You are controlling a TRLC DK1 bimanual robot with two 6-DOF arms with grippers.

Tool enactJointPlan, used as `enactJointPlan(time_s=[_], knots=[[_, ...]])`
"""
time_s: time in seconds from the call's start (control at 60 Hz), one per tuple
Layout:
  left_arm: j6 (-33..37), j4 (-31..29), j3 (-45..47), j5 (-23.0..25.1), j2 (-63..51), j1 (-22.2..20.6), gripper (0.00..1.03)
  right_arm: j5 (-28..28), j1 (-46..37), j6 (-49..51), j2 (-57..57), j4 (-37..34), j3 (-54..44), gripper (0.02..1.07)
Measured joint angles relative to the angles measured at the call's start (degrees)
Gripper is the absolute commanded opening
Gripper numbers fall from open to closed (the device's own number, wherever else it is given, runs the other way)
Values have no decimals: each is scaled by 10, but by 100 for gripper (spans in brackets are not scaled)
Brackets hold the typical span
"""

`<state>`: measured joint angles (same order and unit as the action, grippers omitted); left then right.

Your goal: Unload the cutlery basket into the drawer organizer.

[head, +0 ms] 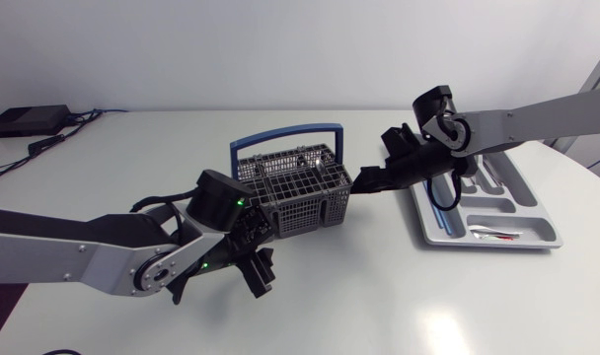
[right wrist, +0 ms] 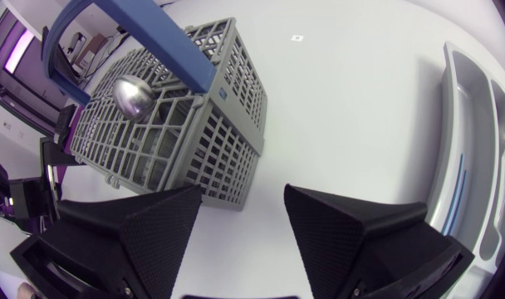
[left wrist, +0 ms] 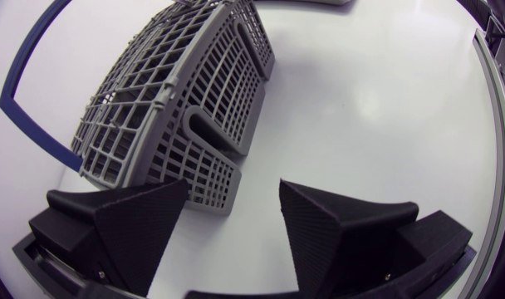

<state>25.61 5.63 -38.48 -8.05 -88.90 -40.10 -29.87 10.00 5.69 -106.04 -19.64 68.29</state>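
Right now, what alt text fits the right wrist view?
A blue-handled grey cutlery basket sits just ahead of the open right end effector, a spoon inside it. The drawer organizer lies off to one side.

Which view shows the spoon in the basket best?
Right wrist view: the spoon stands bowl-up in the cutlery basket, its shiny bowl plainly visible above the grid. Head view shows only small indistinct shapes inside the basket. Left wrist view shows the basket's outer walls, gridded top and handle; the spoon is hidden.
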Motion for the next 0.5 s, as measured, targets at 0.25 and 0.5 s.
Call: enactJointPlan(time_s=[0.25, 0.5], knots=[[37, 33, 3, 0, 0, 72, 96, -4, 44, -2, 1, -5, 1, 75], [60, 12, 15, 32, 16, 136, 96, -4, 86, -4, 21, -12, -9, 75]])
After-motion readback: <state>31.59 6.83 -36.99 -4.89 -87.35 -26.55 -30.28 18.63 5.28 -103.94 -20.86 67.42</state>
